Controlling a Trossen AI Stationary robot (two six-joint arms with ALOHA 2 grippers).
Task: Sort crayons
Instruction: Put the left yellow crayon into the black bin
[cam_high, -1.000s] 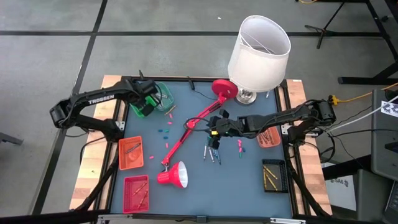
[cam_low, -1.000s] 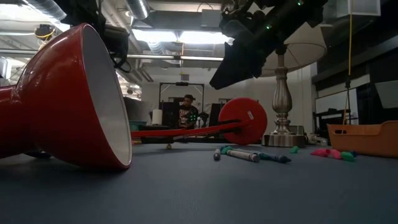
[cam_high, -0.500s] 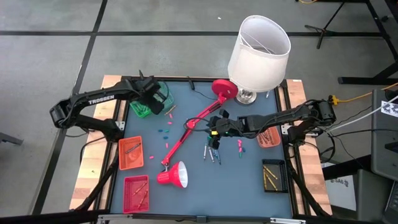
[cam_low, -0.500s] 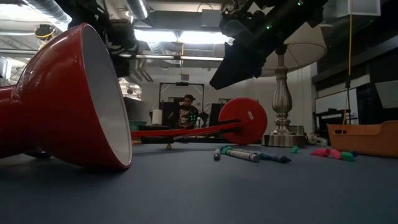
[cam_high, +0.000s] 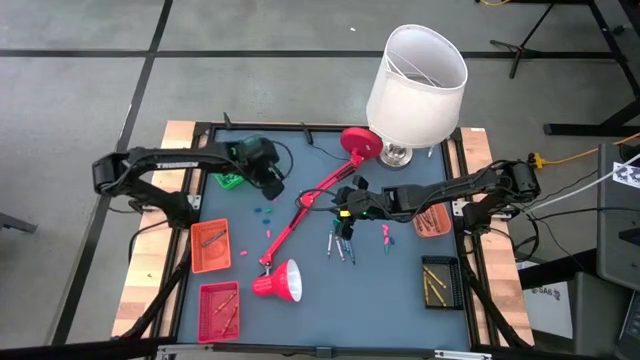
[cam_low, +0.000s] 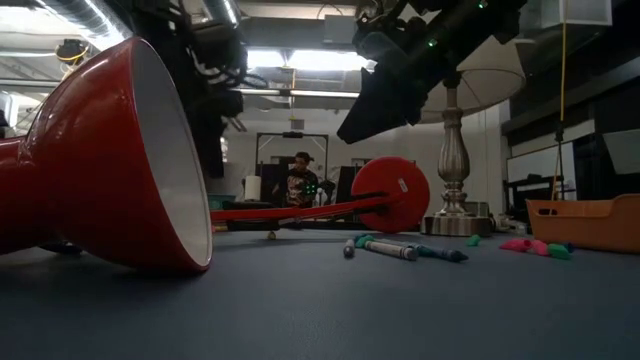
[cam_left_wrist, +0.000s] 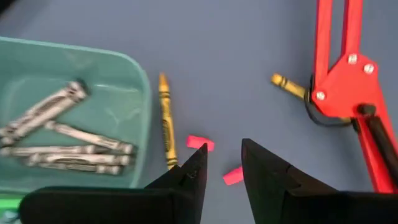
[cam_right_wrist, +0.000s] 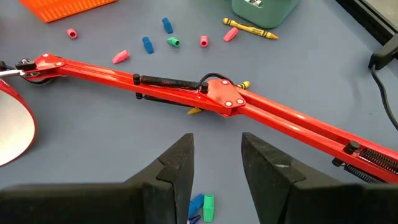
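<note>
Crayons lie scattered on the blue table (cam_high: 400, 290): a grey and blue bunch (cam_high: 340, 243), pink and green ones (cam_high: 385, 235), and small pink, blue and green stubs (cam_high: 263, 212). My left gripper (cam_left_wrist: 222, 155) is open and empty, above two pink stubs (cam_left_wrist: 200, 143) and a yellow crayon (cam_left_wrist: 166, 121) that lie flat next to the teal bin (cam_left_wrist: 118, 68) of grey crayons. It also shows in the high view (cam_high: 270, 182). My right gripper (cam_right_wrist: 216, 146) is open and empty, hovering beside the red lamp arm (cam_right_wrist: 217, 93) at mid-table (cam_high: 345, 207), with blue and green stubs (cam_right_wrist: 202, 205) below it.
A red desk lamp lies across the table, with its base (cam_high: 360, 142) far, its arm (cam_high: 305, 205) slanting and its shade (cam_high: 280, 282) near. A white-shaded lamp (cam_high: 415, 70) stands at the far right. Orange (cam_high: 210, 245) and red (cam_high: 218, 308) trays sit left. Orange (cam_high: 432, 222) and black (cam_high: 438, 282) bins sit right.
My left gripper has moved from over the bins at the far left toward the table's right and near edge. It now hangs above the loose crayons beside the teal bin. My right arm has kept still.
</note>
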